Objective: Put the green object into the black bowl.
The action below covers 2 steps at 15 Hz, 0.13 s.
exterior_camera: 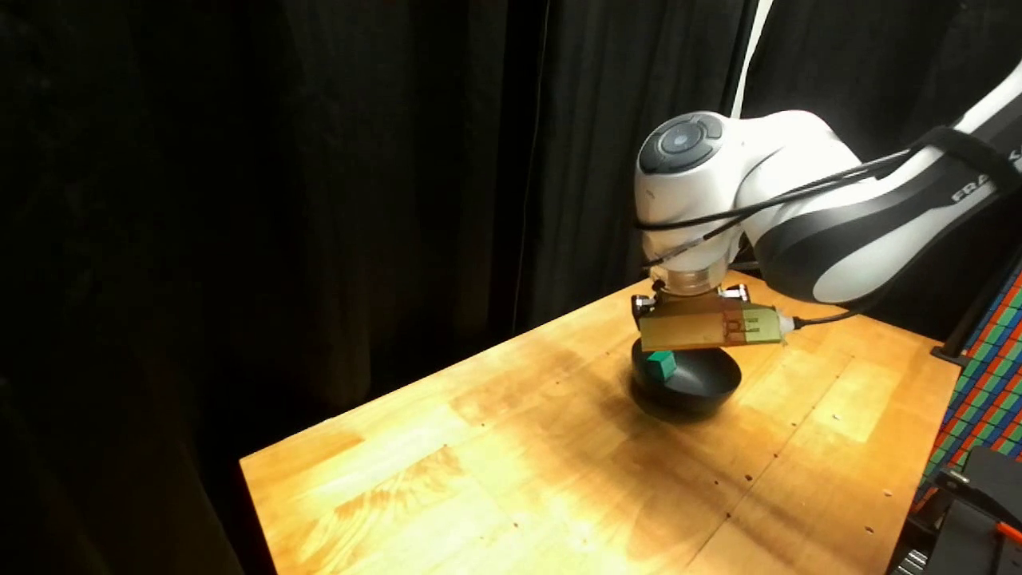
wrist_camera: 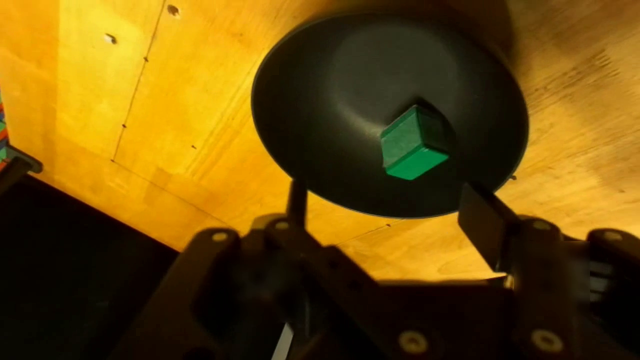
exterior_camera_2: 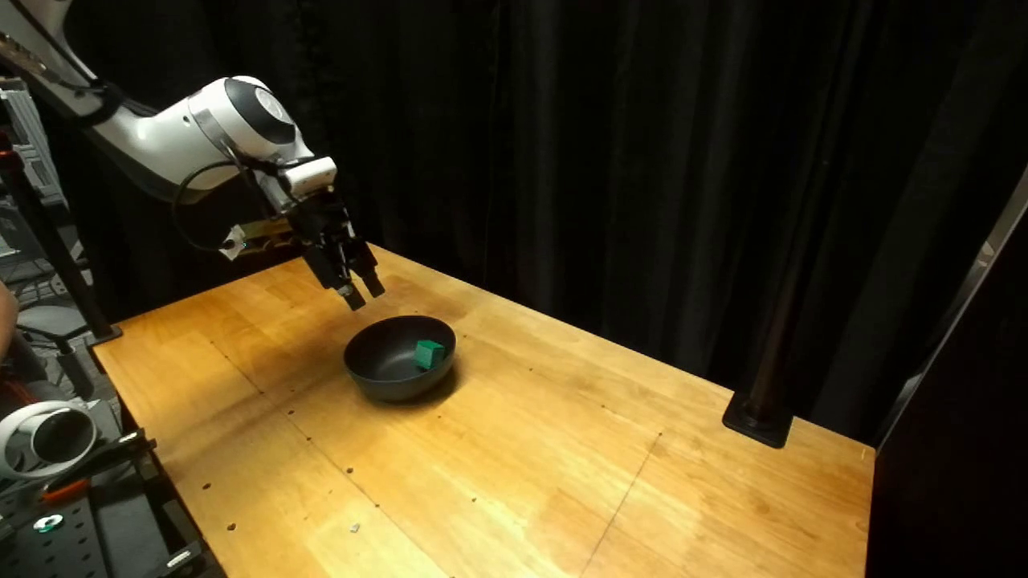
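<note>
Holding the hand (exterior_camera_2: 365, 295) spread, empty and clear of the black bowl (wrist_camera: 370, 65) on the desk (exterior_camera_2: 514, 449) makes sense to me: the green object (wrist_camera: 412, 145) already lies inside, off-centre, probably propped by the bowl's curve.

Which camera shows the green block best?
Wrist view: the green block appears largest there, unobstructed, three faces visible, inside the black bowl. Both exterior views also show it in the bowl, but much smaller.
</note>
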{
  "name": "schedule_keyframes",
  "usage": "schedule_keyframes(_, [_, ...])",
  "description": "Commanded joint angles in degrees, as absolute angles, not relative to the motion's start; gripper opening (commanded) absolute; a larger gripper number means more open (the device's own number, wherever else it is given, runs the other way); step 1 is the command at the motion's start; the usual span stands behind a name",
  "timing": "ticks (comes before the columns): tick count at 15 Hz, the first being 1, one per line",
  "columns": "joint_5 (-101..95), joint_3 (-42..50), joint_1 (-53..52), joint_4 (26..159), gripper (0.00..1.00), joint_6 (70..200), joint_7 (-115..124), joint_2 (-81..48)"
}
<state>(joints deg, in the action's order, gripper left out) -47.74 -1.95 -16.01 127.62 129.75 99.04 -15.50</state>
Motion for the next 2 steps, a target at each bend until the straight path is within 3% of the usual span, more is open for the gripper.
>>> schedule_keyframes(1, [-36.5,-6.7,-11.9,134.3,1.00,132.8,84.3,-4.1])
schedule_keyframes(2, [-31.8,-7.6,-11.6,135.3,1.00,132.9,80.0,-1.8])
